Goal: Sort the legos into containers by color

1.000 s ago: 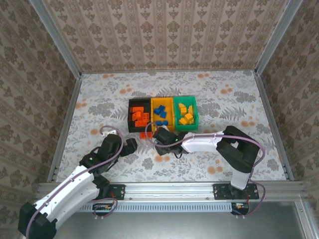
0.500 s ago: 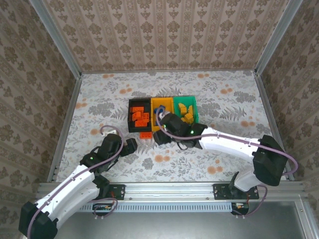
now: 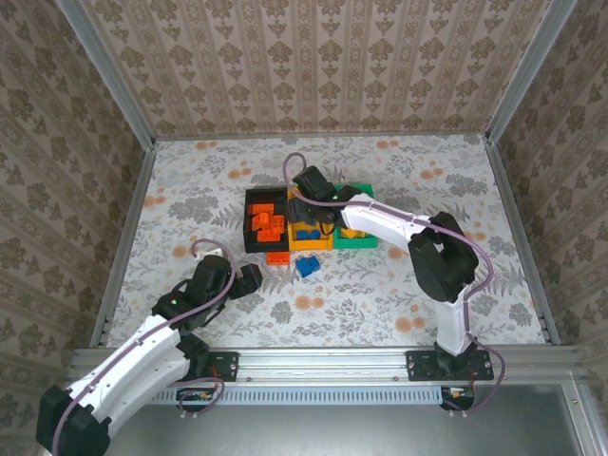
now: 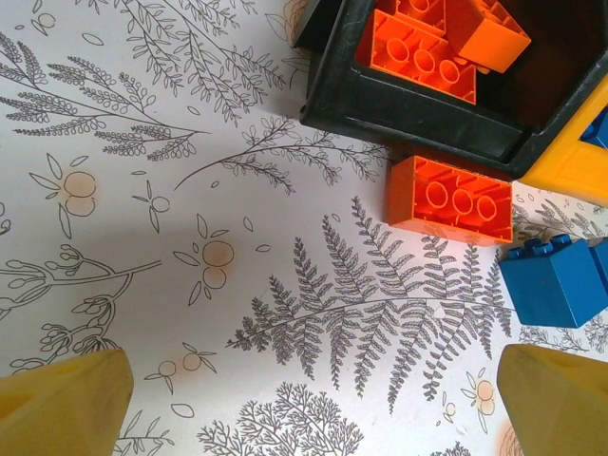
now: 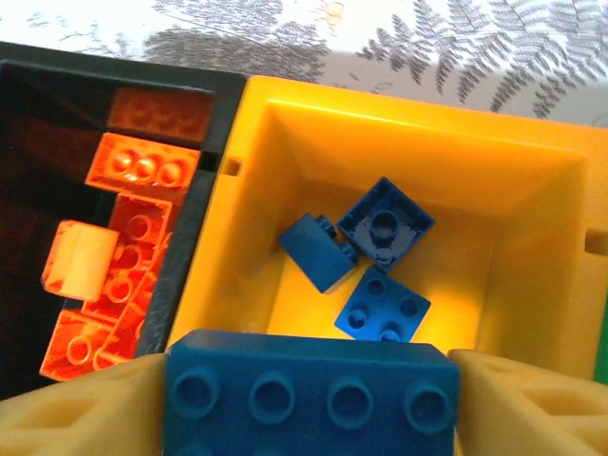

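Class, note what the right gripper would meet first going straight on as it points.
Probably the loose blue bricks in the orange-yellow bin, beyond the right gripper and the blue brick it grips; depth is uncertain.

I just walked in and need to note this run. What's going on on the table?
The right gripper holds a blue brick over the yellow bin, which has about five blue bricks in it. The black bin beside it holds orange bricks. The left gripper hangs open above the table, with a loose orange brick and two loose blue bricks lying by the bins.
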